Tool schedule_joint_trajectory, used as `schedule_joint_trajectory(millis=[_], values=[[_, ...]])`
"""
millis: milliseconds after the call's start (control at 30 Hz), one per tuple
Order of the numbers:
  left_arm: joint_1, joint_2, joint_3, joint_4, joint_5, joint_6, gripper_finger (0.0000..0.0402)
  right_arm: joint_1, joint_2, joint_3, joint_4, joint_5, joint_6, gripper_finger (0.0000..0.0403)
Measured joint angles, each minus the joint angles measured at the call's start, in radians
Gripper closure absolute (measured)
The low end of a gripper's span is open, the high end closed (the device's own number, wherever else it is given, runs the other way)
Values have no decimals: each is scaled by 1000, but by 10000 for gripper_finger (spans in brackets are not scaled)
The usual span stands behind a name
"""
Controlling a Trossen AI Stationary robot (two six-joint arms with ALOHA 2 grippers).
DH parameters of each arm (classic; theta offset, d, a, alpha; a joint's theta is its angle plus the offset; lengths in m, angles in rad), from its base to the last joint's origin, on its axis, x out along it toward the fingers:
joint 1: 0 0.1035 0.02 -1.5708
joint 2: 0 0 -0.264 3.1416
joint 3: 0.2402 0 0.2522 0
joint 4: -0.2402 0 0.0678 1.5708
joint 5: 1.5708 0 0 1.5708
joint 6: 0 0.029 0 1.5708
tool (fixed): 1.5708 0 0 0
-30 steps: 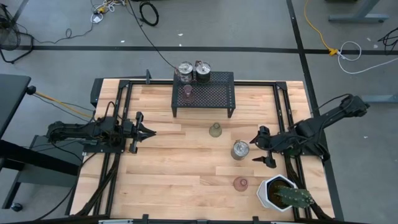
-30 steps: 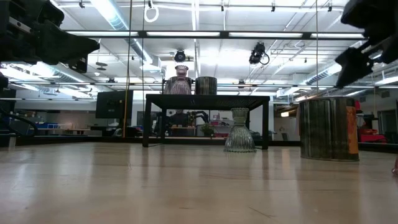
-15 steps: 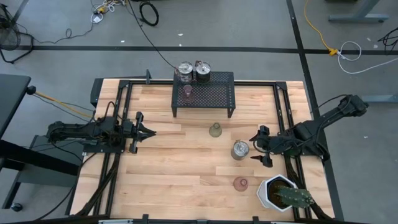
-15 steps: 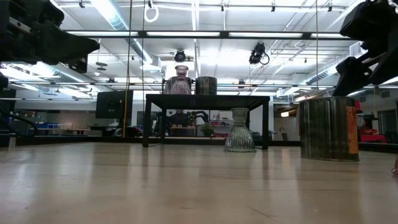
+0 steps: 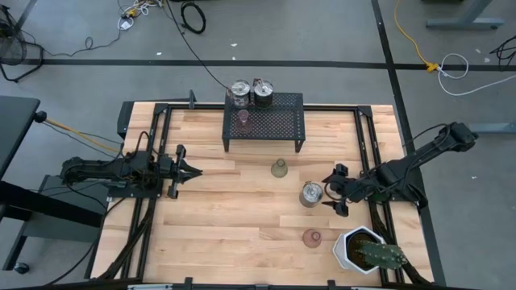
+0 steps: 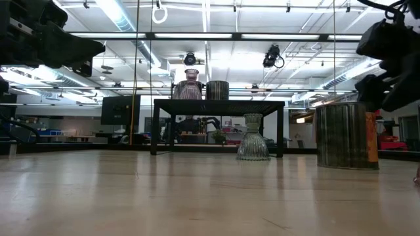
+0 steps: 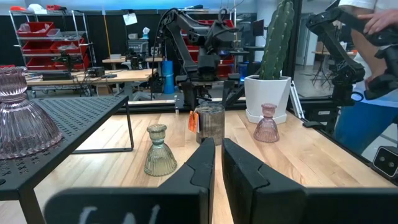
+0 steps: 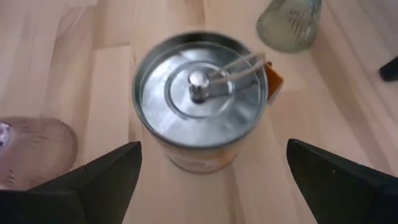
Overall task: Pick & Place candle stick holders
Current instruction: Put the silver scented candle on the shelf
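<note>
Left gripper (image 5: pixel 193 171) waits over the left side of the table (image 5: pixel 210 234), fingers clenched together on nothing. Tabletop: pale wood planks, visible grain, dark metal frame.

Black mesh rack (image 5: pixel 278 125) at the back centre: perforated metal top on thin legs. On it, a pink ribbed glass holder (image 5: pixel 243 119); at its back edge, two silvery metal cans (image 5: pixel 251 92) side by side.

Mid-table: olive-green ribbed glass holder (image 5: pixel 279 168), bell-shaped with a narrow neck. Next, a silvery can (image 5: pixel 311 193), round, smooth-walled, with an orange label and a central stud inside. Nearer the front edge, a second pink glass holder (image 5: pixel 312 238).

Right gripper (image 5: pixel 334 193) sits just beside the silvery can, fingers released wide, apart from it.

White hexagonal pot (image 5: pixel 352 250) with a green cactus, front right corner.
</note>
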Motion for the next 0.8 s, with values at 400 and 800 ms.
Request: schedule_joint_trajectory(millis=[400, 800], values=[[0, 0, 0, 0, 0, 0, 367, 0, 0, -86, 145, -11, 6, 3], [0, 0, 0, 0, 0, 0, 367, 0, 0, -153, 286, -8, -1, 3]])
